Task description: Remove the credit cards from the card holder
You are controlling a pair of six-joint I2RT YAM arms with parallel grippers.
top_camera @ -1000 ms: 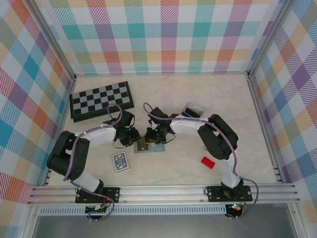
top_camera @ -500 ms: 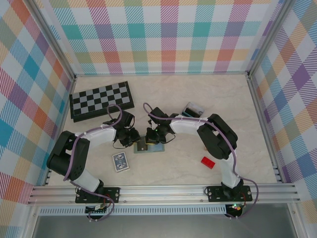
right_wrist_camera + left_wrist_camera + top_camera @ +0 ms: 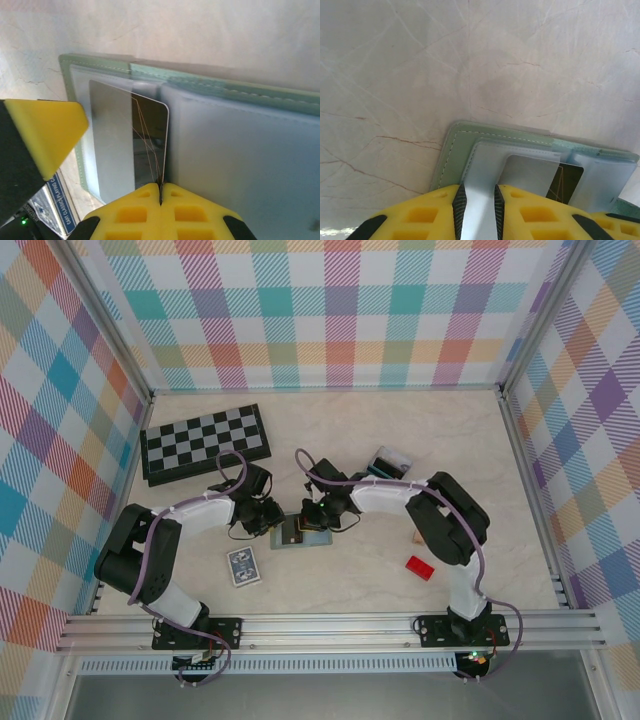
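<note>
The card holder [image 3: 303, 533] lies open on the table, in the same spot as a second ago, between the two grippers.

Left gripper [image 3: 477, 194]: positioned at the card holder's left edge. Its yellow fingers [image 3: 432, 210] are open around the edge of the card holder's pale inner flap, much as before.

Right gripper [image 3: 161, 188]: positioned over the card holder's right half. Its jaws, slightly apart a second ago, are now pressed together, pinching the corner of a dark credit card [image 3: 150, 131]. The card sits in the left-hand pocket, its dark face partly exposed. The right arm's elbow has shifted slightly away from the card holder.

Unchanged items:
- playing-card pack [image 3: 243, 566], near the card holder, on the arm-base side;
- chessboard [image 3: 205, 443], beyond the card holder, to the left;
- red block [image 3: 419, 567], well to the card holder's right.
</note>
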